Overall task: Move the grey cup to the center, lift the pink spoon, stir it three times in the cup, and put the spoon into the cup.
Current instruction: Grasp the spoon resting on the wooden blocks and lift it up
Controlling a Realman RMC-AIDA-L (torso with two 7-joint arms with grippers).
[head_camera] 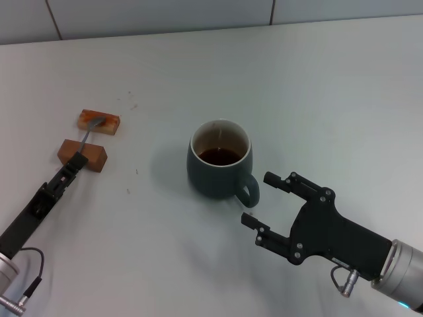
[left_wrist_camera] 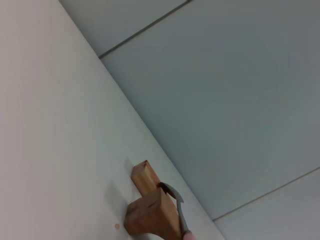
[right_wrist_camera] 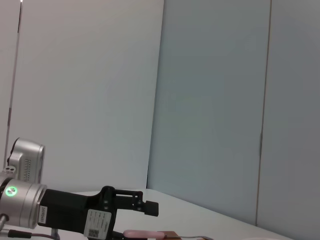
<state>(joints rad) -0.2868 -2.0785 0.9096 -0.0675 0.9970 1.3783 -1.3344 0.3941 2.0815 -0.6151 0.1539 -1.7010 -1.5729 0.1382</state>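
While my left gripper (head_camera: 78,160) is open by the pink spoon (head_camera: 90,131) far left, right gripper (head_camera: 261,198) spread wide, just right of the grey cup (head_camera: 220,168).

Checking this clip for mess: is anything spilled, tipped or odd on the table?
No spill or tip. The grey cup stands upright, dark liquid inside, the open right gripper beside its handle. The pink spoon lies across two brown blocks, the open left gripper by its handle. Only a few tiny specks mark the table.
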